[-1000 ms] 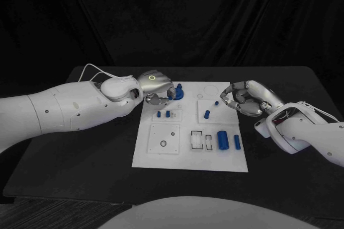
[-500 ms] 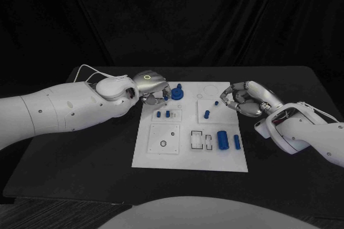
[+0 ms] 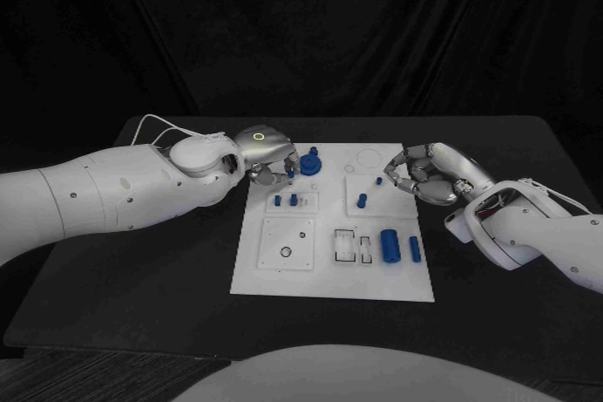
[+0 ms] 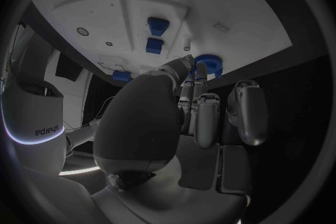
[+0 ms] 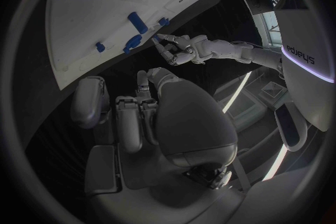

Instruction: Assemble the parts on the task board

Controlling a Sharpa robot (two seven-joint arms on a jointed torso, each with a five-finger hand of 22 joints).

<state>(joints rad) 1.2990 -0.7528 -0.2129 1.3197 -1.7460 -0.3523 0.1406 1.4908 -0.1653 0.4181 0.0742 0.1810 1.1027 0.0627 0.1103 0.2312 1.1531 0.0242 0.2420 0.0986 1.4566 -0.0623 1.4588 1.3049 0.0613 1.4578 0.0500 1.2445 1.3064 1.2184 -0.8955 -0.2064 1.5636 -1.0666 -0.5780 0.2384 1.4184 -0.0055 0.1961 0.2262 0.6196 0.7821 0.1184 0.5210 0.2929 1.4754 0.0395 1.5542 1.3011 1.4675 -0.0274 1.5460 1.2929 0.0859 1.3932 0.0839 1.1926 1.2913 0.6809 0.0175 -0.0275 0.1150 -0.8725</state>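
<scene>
White flat board, small blue parts on it.
Left hand fingertips touch a round blue part; right hand curled, holding nothing.

Black table before what seems a dark curtain.

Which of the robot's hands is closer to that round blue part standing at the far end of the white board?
Left. The left hand is right beside the round blue part, fingertips at it. The right hand hovers over the task board's opposite edge.
</scene>
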